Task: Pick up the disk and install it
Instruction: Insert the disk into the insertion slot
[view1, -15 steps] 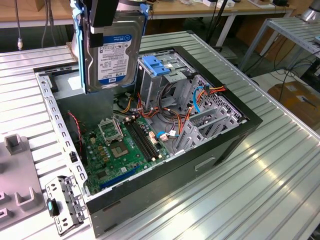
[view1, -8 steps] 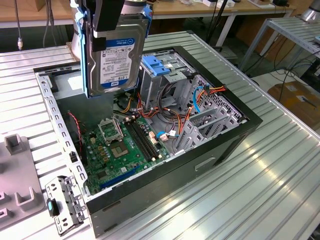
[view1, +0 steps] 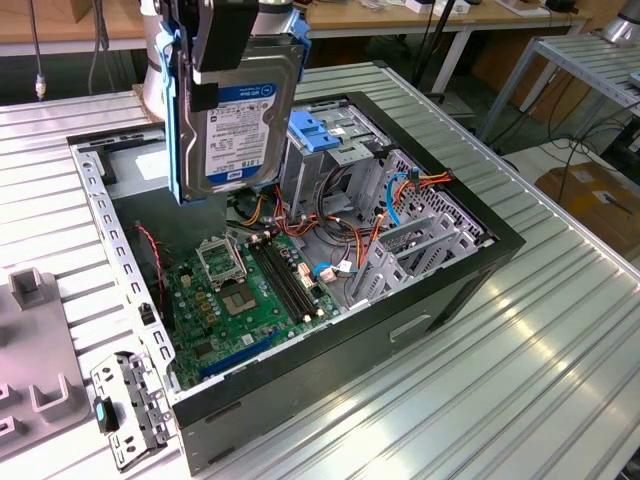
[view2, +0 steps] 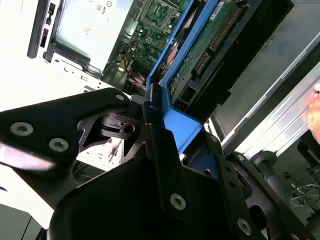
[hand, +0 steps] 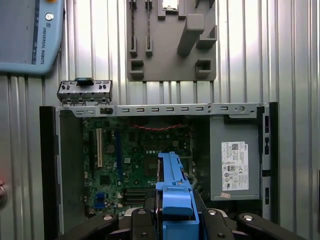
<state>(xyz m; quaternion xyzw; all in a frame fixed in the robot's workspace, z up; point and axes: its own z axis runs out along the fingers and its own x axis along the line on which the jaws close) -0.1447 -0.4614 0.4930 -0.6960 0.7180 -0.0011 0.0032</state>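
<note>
Label-faced flat metal hard drive with blue rails (view1: 245, 140) is pinched upright by black tool (view1: 213, 80), held above open black computer case (view1: 450, 300).

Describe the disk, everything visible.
The disk is a flat metal rectangle with a white-and-blue label and blue plastic side rails. It hangs upright on edge, label facing the exterior camera, clamped at its top by the claw, above the open computer case, touching nothing else. The second wrist view shows its green circuit-board underside.
</note>
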